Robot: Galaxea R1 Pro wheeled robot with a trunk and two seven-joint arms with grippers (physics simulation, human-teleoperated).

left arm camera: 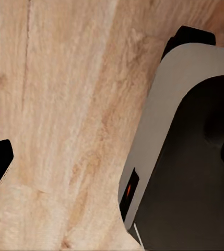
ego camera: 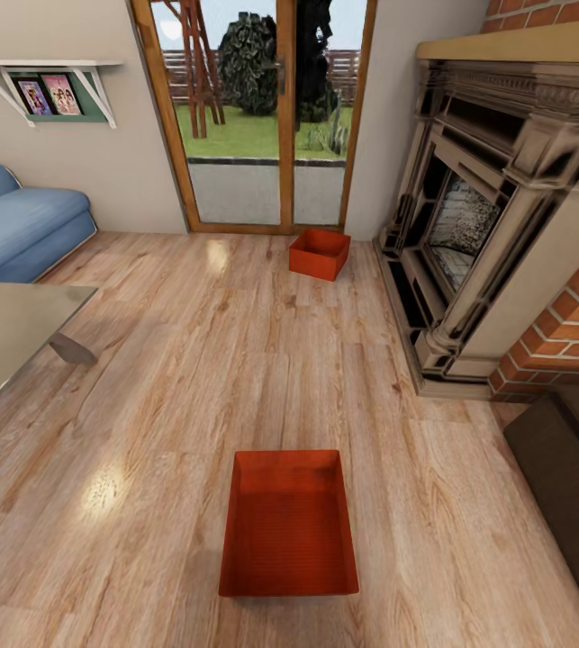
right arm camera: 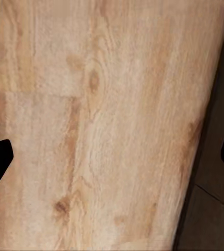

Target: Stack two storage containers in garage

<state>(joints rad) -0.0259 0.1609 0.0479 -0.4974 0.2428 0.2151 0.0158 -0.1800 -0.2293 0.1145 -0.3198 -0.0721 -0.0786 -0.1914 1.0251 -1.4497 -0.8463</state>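
I am in the living room, on its light wood plank floor (ego camera: pixel 190 360). One orange-red storage container (ego camera: pixel 289 526) sits open-topped on the planks close in front of me. The second storage container (ego camera: pixel 320 253) rests farther off, by the glass doors (ego camera: pixel 262 117) and left of the fireplace (ego camera: pixel 496 225). My left gripper (left arm camera: pixel 112 159) hangs open above bare planks beside my own grey-and-black base (left arm camera: pixel 190 157). The right gripper (right arm camera: pixel 112 159) is open too, over planks, with nothing between its fingers. The garage and its dark floor are out of view.
A blue sofa (ego camera: pixel 14 225) stands at the left wall under a shelf with pictures (ego camera: pixel 50 90). A grey table (ego camera: pixel 5 333) juts in from the left. A dark block (ego camera: pixel 568 477) lies at the right, below the brick hearth.
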